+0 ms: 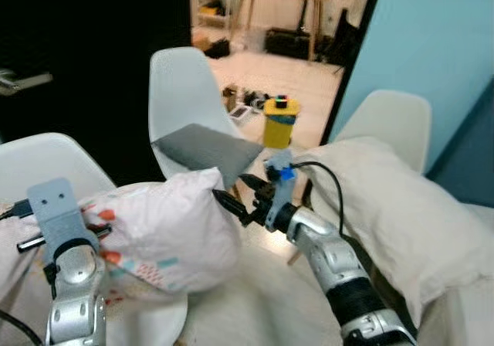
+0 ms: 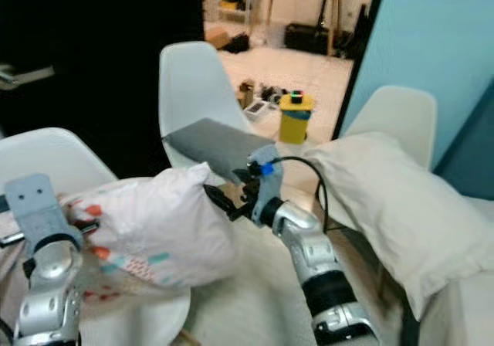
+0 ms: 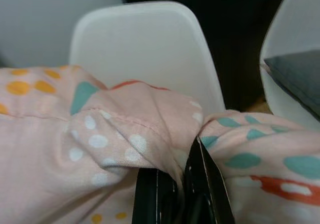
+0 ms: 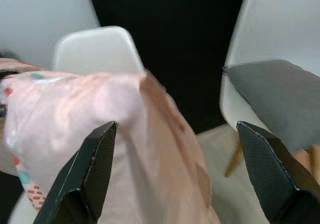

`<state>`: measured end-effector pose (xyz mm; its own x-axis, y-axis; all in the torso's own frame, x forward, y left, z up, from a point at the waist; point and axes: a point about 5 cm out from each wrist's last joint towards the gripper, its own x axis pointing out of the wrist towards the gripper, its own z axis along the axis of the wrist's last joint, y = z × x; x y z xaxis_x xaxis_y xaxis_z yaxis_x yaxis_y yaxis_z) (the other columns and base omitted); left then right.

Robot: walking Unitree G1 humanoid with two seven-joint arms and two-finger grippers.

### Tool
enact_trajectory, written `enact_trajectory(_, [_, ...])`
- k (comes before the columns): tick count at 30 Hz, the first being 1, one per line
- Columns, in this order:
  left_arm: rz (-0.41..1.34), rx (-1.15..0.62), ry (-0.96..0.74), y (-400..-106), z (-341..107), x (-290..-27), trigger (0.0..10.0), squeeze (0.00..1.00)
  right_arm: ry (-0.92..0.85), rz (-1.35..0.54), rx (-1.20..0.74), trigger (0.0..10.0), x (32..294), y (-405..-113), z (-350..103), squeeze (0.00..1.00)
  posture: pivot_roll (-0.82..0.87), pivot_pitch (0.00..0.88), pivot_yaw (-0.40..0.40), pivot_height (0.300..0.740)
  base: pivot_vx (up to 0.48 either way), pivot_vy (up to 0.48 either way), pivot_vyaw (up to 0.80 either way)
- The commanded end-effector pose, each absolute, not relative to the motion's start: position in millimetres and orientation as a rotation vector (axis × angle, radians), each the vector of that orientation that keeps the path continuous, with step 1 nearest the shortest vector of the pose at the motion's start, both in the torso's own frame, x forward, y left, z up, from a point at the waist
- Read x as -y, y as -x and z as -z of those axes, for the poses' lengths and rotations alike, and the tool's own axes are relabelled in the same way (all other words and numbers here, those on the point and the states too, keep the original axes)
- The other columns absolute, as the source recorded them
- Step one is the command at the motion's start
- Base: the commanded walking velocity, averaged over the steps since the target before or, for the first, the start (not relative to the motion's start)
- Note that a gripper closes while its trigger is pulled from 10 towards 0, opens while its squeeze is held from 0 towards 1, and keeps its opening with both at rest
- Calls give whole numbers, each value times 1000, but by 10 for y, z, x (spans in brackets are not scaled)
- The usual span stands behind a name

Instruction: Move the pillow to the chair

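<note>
Pillow [image 1: 166, 226] pinched in left gripper [image 3: 182, 184] over chair [image 1: 42, 164]; right gripper [image 1: 235, 195] wide beside it.

Left gripper [image 3: 180, 194] fingertips buried in pillow [image 3: 100, 144] folds; right wrist view of pillow blurred.

There were 3 white chairs [image 1: 181, 83] [image 1: 42, 164] [image 1: 390, 118], 2 pillows, 1 patterned [image 1: 166, 230] and 1 plain cream [image 1: 394, 207], 1 grey cushion [image 1: 204, 149], 1 yellow container [image 1: 279, 123], and 2 grippers [image 1: 235, 193] [image 3: 182, 194].
</note>
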<state>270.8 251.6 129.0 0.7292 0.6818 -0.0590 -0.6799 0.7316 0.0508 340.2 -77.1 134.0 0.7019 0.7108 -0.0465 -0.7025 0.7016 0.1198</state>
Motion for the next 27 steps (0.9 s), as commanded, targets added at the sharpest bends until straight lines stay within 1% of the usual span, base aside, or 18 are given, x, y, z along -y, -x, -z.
enact_trajectory(1, [-734, 30, -23, -2837, -1457, -2603, 10000, 0, -42, -745, -151, 10000, 803, -3420, -1250, 0, 163, 0, -28, 740, 0, 0, 0])
enact_trajectory(2, [-734, 30, -23, -2837, -1457, -2603, 10000, 0, -42, -745, -151, 10000, 803, -3420, -1250, 0, 163, 0, -28, 740, 0, 0, 0])
enact_trajectory(6, [-721, 27, -55, -3055, -1478, -2678, 10000, 0, -52, -739, -171, 10000, 820, -3402, -1218, 0, 144, 0, -22, 725, 0, 0, 0])
enact_trajectory(7, [-721, 27, -55, -3055, -1478, -2678, 10000, 0, -52, -739, -171, 10000, 820, -3402, -1218, 0, 144, 0, -22, 725, 0, 0, 0])
enact_trajectory(10, [-802, 13, -114, -3169, -1524, -2831, 10000, 0, -59, -726, -177, 10000, 856, -3378, -1200, 0, 128, 0, -8, 710, 0, 0, 0])
enact_trajectory(12, [-829, -1, -126, -3180, -1513, -2870, 10000, 0, -59, -721, -178, 10000, 864, -3371, -1189, 0, 118, 0, -2, 705, 0, 0, 0])
enact_trajectory(14, [-829, -1, -126, -3180, -1513, -2870, 10000, 0, -59, -721, -178, 10000, 864, -3371, -1189, 0, 118, 0, -2, 705, 0, 0, 0])
enact_trajectory(17, [-919, -98, -164, -3109, -1301, -3026, 10000, 0, -55, -694, -189, 10000, 898, -3334, -1136, 0, 97, 1, 12, 690, 0, 0, 0])
enact_trajectory(19, [-955, -132, -196, -3047, -1205, -3098, 10000, 0, -53, -684, -194, 10000, 918, -3314, -1115, 0, 93, 7, 14, 680, 0, 0, 0])
enact_trajectory(21, [-965, -141, -205, -3030, -1177, -3122, 10000, 0, -51, -681, -196, 10000, 923, -3309, -1108, 0, 93, 7, 14, 675, 0, 0, 0])
enact_trajectory(23, [-990, -179, -212, -2977, -1070, -3209, 10000, 0, -41, -676, -207, 10000, 933, -3291, -1086, 0, 87, 14, 14, 665, 0, 0, 0])
enact_trajectory(27, [-999, -193, -221, -2955, -1021, -3250, 10000, 0, -37, -676, -213, 10000, 942, -3277, -1076, 0, 86, 20, 13, 655, 0, 0, 0])
